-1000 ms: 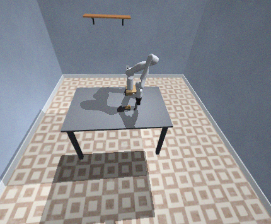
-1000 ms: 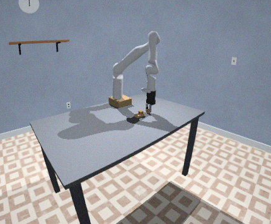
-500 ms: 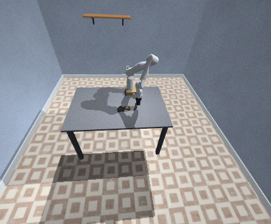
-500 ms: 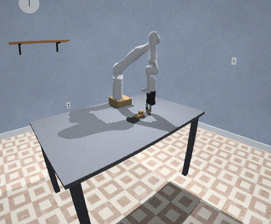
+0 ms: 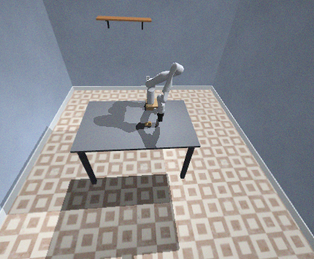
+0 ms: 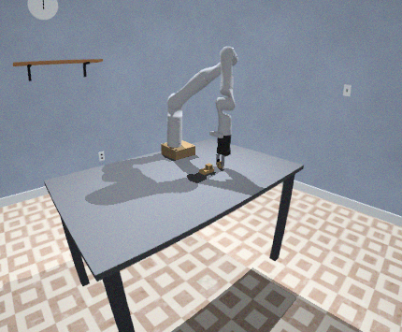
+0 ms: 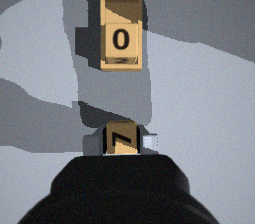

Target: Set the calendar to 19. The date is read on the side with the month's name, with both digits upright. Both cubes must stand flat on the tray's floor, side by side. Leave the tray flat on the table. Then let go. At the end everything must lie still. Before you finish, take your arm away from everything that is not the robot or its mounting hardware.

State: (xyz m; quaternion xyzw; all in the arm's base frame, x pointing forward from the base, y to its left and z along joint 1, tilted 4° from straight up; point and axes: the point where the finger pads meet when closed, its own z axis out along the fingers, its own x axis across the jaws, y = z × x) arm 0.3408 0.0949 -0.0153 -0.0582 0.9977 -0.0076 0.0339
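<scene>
One cube [image 7: 121,44] sits in the tray [image 7: 121,68], beyond the claw [image 6: 220,166] [image 7: 121,134].

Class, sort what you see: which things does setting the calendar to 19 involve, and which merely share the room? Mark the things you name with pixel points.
Part of the job:
- pale wooden cube showing 7 [image 7: 122,136], between the gripper's [image 7: 121,141] fingers
- pale wooden cube showing 0 [image 7: 121,39]
- yellowish wooden tray [image 7: 121,68] beneath it

Not part of it:
- orange-brown wall shelf [image 5: 123,19] [image 6: 58,63]
- round pale wall clock [image 6: 43,5]
</scene>
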